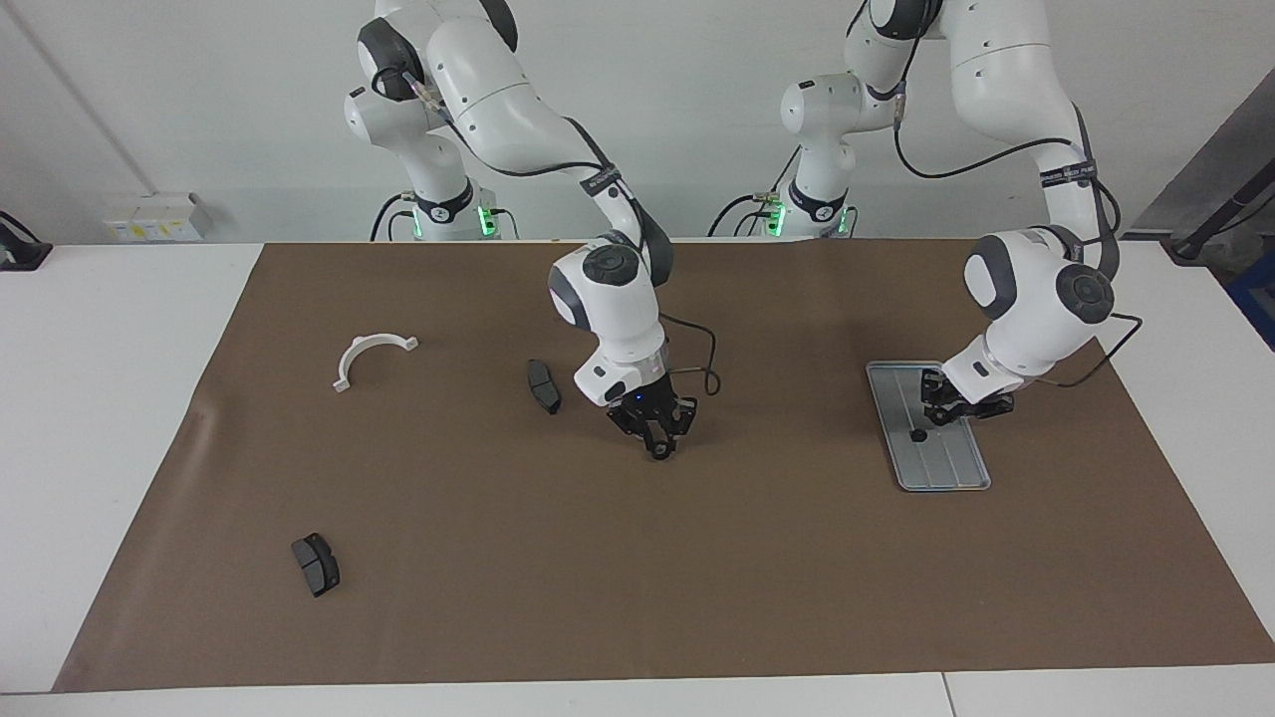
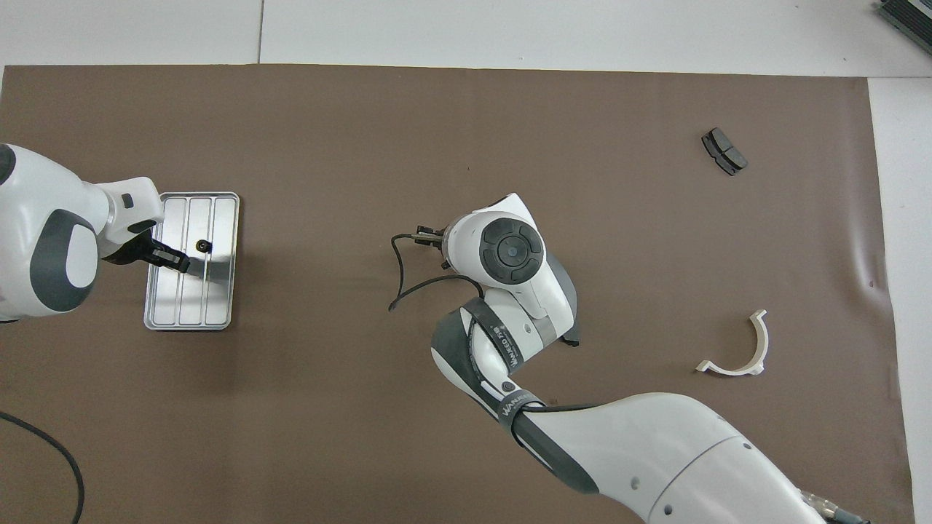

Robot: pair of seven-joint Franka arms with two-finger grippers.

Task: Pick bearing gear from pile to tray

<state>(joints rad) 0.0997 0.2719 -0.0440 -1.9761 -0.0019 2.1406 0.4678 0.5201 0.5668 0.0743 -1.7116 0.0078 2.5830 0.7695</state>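
Observation:
The silver tray (image 1: 946, 468) lies on the brown mat toward the left arm's end; it also shows in the overhead view (image 2: 218, 295). A tiny black ring (image 1: 916, 435) lies loose in it (image 2: 204, 247). My left gripper (image 1: 954, 403) is low over the tray beside that ring, fingers holding a small part. My right gripper (image 1: 658, 446) is down at the mat's middle, fingertips opening around a second tiny black ring (image 1: 659, 454); its own wrist hides it in the overhead view. The pile's other parts lie scattered.
A white half-ring bracket (image 1: 372, 356) (image 2: 735, 349) lies toward the right arm's end. One dark curved pad (image 1: 543, 385) lies beside my right gripper. Another pad (image 1: 316, 564) (image 2: 724, 151) lies farther from the robots. A black cable (image 2: 44, 451) crosses the mat's corner.

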